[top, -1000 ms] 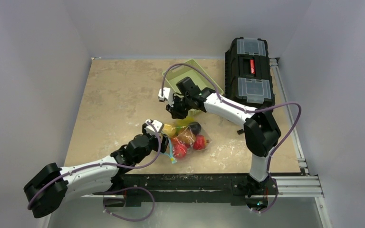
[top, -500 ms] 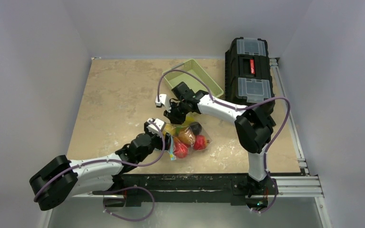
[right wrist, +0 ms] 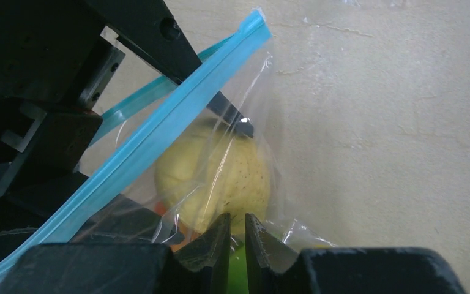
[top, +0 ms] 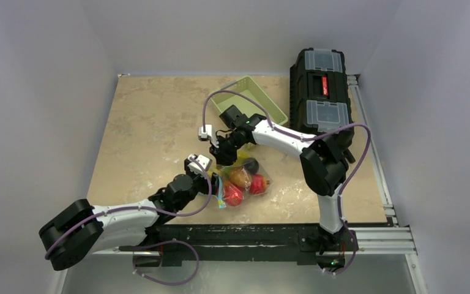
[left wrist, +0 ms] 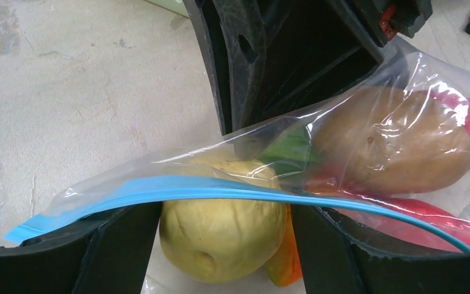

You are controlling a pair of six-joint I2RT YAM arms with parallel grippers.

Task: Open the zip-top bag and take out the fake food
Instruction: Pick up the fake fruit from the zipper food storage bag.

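Tips of my left tool (left wrist: 226, 248) behind blue zip strip; zip-top bag (left wrist: 159, 168) film blurs fake food (left wrist: 391, 147); can't tell if my right tool (right wrist: 237, 236) pinches film.

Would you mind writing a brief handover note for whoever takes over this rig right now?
Left claw: open, its jaws either side of a yellow fruit, with the blue zip strip lying across them.
Right claw: shut on the clear film of the zip-top bag, near the zip.
Things: the bag lies on the table, and the fake food appears to be all inside it.
Done: the zip looks parted at one end; how far is unclear.
Left: spread the mouth, take the food out.
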